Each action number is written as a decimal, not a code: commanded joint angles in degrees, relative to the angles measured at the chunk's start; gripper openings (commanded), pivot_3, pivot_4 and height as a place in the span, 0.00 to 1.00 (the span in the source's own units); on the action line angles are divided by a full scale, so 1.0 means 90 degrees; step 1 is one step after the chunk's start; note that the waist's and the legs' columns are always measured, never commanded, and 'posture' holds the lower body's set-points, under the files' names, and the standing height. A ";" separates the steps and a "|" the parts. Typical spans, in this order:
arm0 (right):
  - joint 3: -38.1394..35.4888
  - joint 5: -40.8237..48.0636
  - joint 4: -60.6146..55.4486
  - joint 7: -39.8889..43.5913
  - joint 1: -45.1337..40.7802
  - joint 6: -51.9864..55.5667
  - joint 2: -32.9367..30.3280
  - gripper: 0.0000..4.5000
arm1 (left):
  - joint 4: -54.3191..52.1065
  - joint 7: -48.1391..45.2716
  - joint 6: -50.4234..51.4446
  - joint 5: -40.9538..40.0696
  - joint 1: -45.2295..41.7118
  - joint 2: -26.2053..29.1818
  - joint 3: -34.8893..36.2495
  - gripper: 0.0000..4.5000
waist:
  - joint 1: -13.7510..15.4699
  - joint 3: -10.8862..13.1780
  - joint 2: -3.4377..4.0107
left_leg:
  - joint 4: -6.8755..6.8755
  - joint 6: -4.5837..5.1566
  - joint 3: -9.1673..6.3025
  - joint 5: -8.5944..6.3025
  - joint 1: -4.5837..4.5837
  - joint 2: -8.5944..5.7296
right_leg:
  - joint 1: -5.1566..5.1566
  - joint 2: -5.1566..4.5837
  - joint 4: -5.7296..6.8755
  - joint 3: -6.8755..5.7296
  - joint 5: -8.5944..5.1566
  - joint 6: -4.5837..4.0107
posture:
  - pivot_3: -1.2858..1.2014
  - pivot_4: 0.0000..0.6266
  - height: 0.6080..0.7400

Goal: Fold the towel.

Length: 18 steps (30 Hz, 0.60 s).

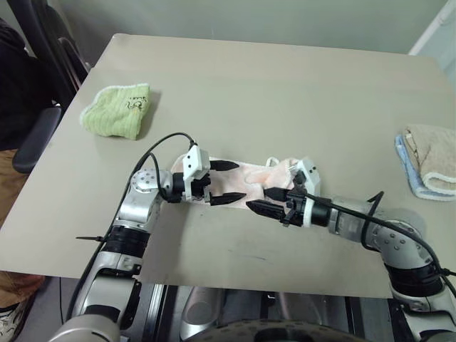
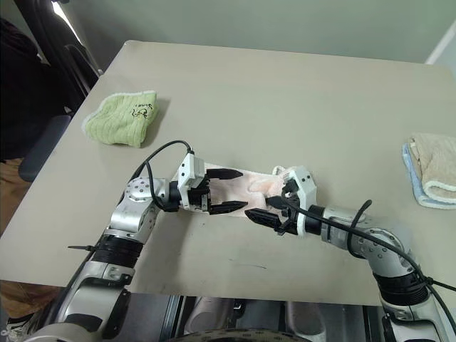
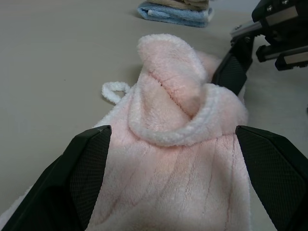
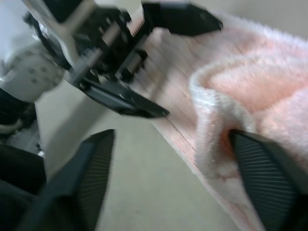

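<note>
pink towel (image 1: 251, 178) lies partly folded on the tabletop (image 1: 285, 92), one end bunched; left end effector (image 1: 228, 182) and right end effector (image 1: 269, 200) both wide, holding nothing; flattening remains.

Beige table (image 1: 285, 85), pink towel (image 1: 251, 174), green towel (image 1: 117, 110), beige-and-blue towels (image 1: 427, 164)
</note>
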 commanded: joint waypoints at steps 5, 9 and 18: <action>-0.1255 0.1251 -0.0411 -0.0146 0.0001 -0.0157 -0.0488 0.99 | -0.0076 0.0017 -0.0100 -0.0054 -0.0064 0.0016 0.0093 1.00 | 0.0003 0.0000 0.0000 | 0.0000 -0.0014 0.0001 0.0008 -0.0002 -0.0002 | 0.0001 0.0000 -0.0003 0.0002 -0.0013 -0.0019 | 0.52 0.24 0.95; -0.0964 -0.0141 -0.0421 0.0401 0.0136 -0.0401 -0.1259 0.99 | 0.0001 0.0035 -0.0146 -0.0037 -0.0100 -0.0026 0.0081 1.00 | 0.0008 0.0000 0.0000 | 0.0000 -0.0015 0.0000 0.0007 -0.0002 -0.0001 | 0.0001 0.0000 -0.0001 0.0001 -0.0015 -0.0020 | 0.52 0.24 0.95; 0.0308 -0.2800 0.0270 0.1585 0.0062 -0.1578 -0.1848 0.39 | 0.0206 0.0014 -0.0343 0.0000 -0.0131 -0.0089 0.0078 1.00 | -0.0005 0.0000 0.0000 | -0.0002 0.0012 0.0000 -0.0008 0.0000 0.0001 | -0.0001 -0.0001 0.0001 0.0001 0.0010 0.0015 | 0.52 0.24 0.95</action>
